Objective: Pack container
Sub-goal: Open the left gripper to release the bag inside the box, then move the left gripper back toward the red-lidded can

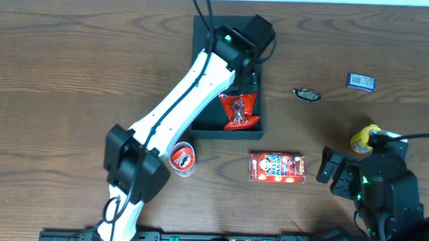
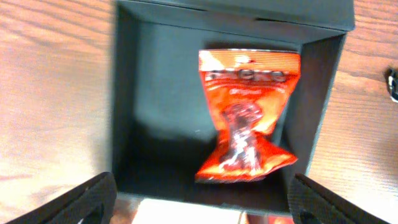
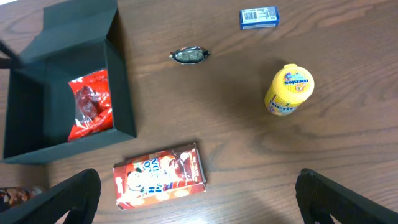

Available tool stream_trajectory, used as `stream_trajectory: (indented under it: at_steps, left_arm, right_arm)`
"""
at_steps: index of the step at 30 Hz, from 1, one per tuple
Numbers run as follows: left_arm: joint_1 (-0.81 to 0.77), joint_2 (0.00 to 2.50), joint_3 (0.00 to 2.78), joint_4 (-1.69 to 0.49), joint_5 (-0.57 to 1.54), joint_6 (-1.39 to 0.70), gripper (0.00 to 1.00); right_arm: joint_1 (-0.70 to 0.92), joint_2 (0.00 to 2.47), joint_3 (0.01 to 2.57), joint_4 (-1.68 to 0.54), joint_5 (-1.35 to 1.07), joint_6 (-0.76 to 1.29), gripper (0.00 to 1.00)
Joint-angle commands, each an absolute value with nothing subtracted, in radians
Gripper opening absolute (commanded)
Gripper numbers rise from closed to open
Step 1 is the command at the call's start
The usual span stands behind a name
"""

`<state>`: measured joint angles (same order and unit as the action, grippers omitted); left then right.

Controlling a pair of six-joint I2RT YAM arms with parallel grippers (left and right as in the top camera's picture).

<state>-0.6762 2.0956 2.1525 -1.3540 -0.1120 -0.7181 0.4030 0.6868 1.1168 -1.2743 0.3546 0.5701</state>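
The left gripper (image 2: 202, 208) hangs over the container (image 2: 168, 93) with its jaws spread wide and nothing between them. The right gripper (image 3: 199, 205) is also fully spread and empty, above the table (image 3: 249, 149). The one container sits far-centre with its lid up, and one orange snack packet (image 2: 249, 118) lies inside. Outside it lie one red carton (image 1: 276, 168), one yellow bottle (image 3: 288, 89), one blue box (image 3: 259, 17), one dark wrapper (image 3: 190, 55) and one round red can (image 1: 182, 159).
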Motion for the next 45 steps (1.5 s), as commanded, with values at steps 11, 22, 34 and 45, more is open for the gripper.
stream_trajectory:
  at_steps: [11,22,34,45]
  left_arm:
    - [-0.693,1.838,2.174,-1.643,-0.337,-0.732,0.96]
    - [-0.825,1.523,1.984,-1.690,-0.373,-0.764,0.95]
    - [-0.981,1.138,1.308,-1.621,-0.319,-1.123,0.95]
    - [-1.131,1.125,1.067,-1.511,-0.295,-1.332,0.95]
  right_arm:
    - [0.411,0.688,1.111,-1.280,0.393,0.574,0.99]
    - [0.411,0.688,1.111,-1.294,0.393,0.575,0.99]
    - [0.411,0.688,1.111,-1.294,0.393,0.575,0.99]
    - [0.411,0.688,1.111,-1.295,0.374,0.576,0.99]
